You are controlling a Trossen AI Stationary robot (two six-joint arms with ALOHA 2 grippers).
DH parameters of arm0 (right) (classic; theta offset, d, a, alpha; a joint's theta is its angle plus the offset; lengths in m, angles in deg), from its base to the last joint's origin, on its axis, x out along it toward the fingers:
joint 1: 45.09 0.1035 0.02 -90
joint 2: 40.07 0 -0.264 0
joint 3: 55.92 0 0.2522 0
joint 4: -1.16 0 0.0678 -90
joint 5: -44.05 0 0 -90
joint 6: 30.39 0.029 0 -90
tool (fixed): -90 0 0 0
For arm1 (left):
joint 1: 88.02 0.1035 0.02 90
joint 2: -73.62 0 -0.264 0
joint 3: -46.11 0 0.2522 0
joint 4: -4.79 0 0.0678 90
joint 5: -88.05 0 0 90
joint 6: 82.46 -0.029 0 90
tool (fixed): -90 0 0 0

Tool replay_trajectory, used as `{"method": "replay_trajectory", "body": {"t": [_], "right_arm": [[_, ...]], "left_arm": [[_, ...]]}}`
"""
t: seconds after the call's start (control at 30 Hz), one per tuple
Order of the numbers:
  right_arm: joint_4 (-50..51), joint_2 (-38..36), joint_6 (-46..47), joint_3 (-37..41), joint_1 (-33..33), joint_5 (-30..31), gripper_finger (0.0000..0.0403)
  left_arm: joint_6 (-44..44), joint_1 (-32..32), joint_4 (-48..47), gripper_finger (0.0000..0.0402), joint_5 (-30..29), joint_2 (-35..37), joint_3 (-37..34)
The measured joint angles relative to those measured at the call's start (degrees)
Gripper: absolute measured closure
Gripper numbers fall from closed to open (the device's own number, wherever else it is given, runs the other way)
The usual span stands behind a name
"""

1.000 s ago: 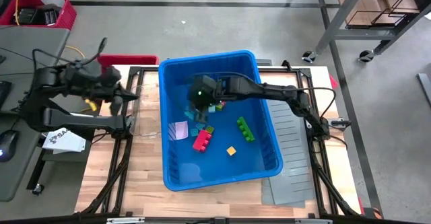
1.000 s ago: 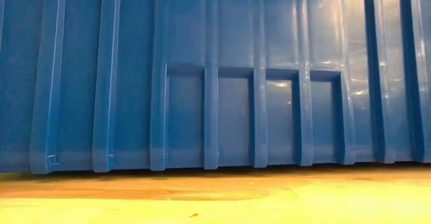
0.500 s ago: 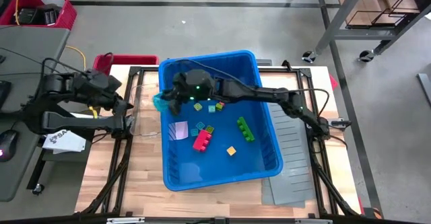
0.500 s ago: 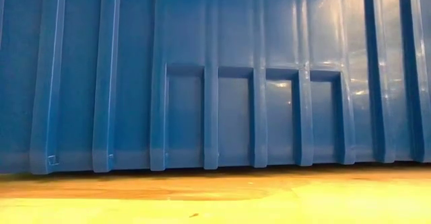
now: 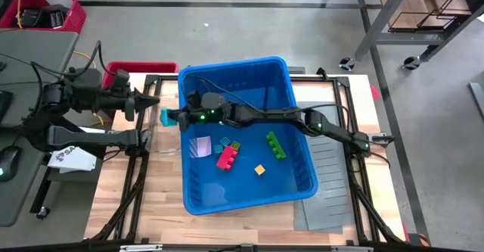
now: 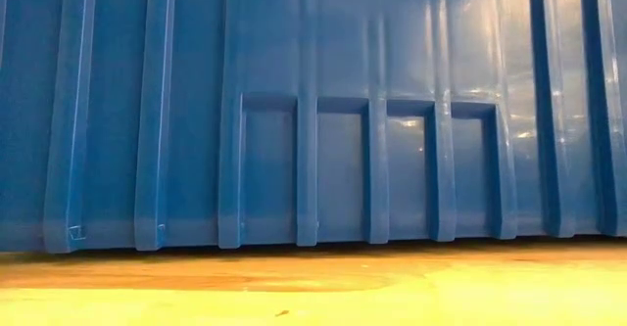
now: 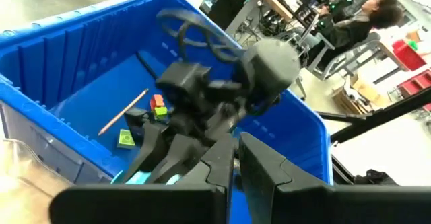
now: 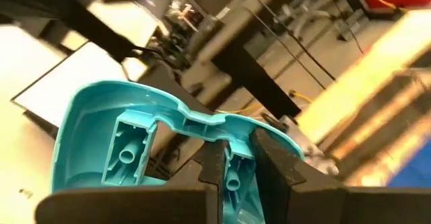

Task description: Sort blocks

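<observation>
Right gripper (image 5: pixel 168 116) reaches across the blue bin (image 5: pixel 302 142) to its left wall, fingers clamped on a teal block (image 5: pixel 165 116) that hangs just outside the rim, over the wooden table (image 5: pixel 162 199). In the right wrist view the teal block (image 8: pixel 168 140) shows its hollow underside, open studs and thin walls, with the fingers pinching one thin wall between them. Judged light, rigid, smooth plastic; a grip on such a narrow wall may let the piece pivot or slip, so a hold across the full body would be surer. Left gripper (image 5: pixel 153 99) sits just beyond the right fingertips, on the side away from the bin, fingers closed together and holding nothing. The remaining blocks lie behind the right fingers on the bin floor: a red block (image 5: pixel 226 157), a green block (image 5: pixel 275 144), a yellow block (image 5: pixel 259 169), and a few small teal and green pieces (image 5: pixel 227 144), with a pale lilac card (image 5: pixel 200 146) beside them. Edges to mind: the bin's tall ribbed wall stands directly under the right wrist, and the two grippers are near each other, so room between them is tight. Open table lies below and ahead of the held block; the black frame rail (image 5: pixel 144 169) borders it.
</observation>
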Motion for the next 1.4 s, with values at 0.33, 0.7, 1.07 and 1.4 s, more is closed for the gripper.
{"method": "replay_trajectory", "body": {"t": [0.33, 0.7, 1.07, 1.4], "right_arm": [[0.19, 0.17, -0.93, -0.04, 0.12, 1.74, 0.0186], [4.5, 0.14, -1.44, -0.59, -0.55, -4.6, 0.0133], [3.04, -0.36, 5.42, -0.44, -2.75, -10.63, 0.0132], [18.5, -9.92, -11.82, -0.49, -6.55, -12.89, 0.0131]], "left_arm": [[-1.39, 0.0, -0.51, 0.0383, -0.38, -0.01, 0.05], [-3.44, -0.01, -0.57, 0.0383, -0.9, -0.01, 0.05], [-2.68, 0.04, -2.89, 0.0383, -2.77, -0.04, 0.07], [-0.21, 0.06, -9.91, 0.0383, -5.73, -0.89, -2.7]]}}
